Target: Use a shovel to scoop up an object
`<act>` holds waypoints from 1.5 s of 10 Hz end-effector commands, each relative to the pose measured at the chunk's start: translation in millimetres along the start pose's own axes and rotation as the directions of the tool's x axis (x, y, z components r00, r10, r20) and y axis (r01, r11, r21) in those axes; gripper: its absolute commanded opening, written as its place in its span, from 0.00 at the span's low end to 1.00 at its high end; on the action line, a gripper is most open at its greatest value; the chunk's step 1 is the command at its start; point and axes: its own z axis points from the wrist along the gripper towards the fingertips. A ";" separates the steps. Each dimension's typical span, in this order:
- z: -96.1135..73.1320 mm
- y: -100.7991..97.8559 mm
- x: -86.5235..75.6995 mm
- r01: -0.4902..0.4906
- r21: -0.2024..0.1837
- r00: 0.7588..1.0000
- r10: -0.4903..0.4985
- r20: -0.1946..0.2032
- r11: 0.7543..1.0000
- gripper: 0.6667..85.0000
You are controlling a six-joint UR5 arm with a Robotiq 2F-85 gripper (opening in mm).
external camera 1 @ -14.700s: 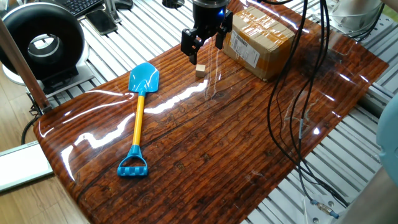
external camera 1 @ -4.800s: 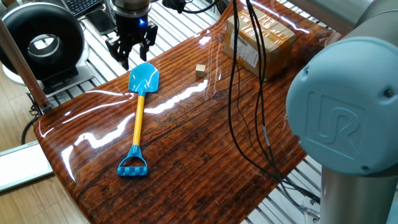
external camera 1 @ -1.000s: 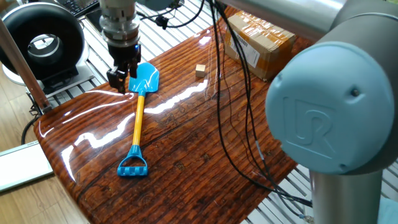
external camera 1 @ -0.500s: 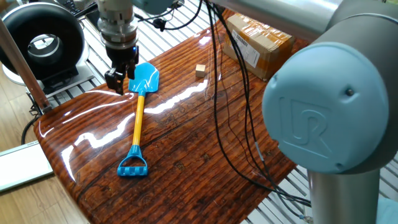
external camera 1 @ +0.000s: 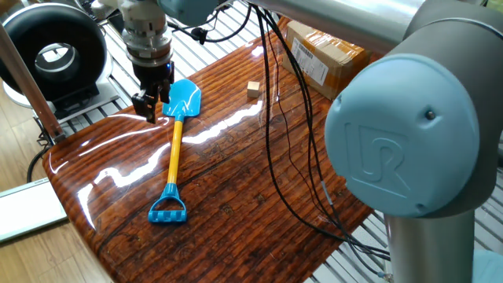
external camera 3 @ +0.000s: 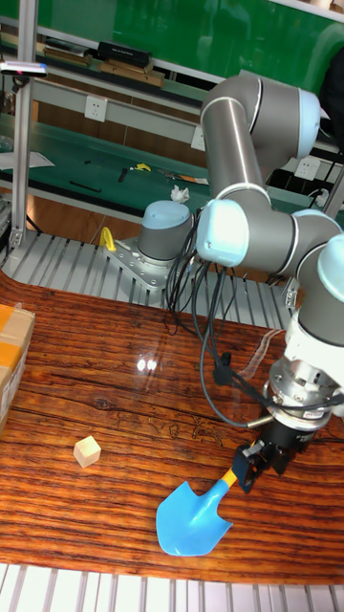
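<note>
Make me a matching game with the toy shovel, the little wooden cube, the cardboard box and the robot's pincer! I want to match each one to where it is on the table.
Things:
1. toy shovel
2. wooden cube
3. cardboard box
4. pincer

Places:
A. at the far end of the table, with tape on top
B. lying flat, blue blade toward the far edge
C. low by the neck of the shovel, where blade meets yellow shaft
D. alone on the wood between blade and box

Pairs: 1-B, 2-D, 3-A, 4-C

bg: green wall point(external camera 3: 172, 29) | metal shelf w/ outlets point(external camera 3: 96, 107) | glossy wood table point(external camera 1: 259, 181) | slatted alu. base point(external camera 1: 424, 228)
</note>
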 end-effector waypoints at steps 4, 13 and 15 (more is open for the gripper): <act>9.6 1.1 7.6 -0.038 -0.013 0.999 0.037 -0.024 0.999 0.78; 35.7 5.9 -2.4 -0.027 -0.019 0.999 0.028 0.020 0.999 0.77; 40.4 1.1 4.9 -0.018 -0.018 0.999 0.019 0.030 1.000 0.77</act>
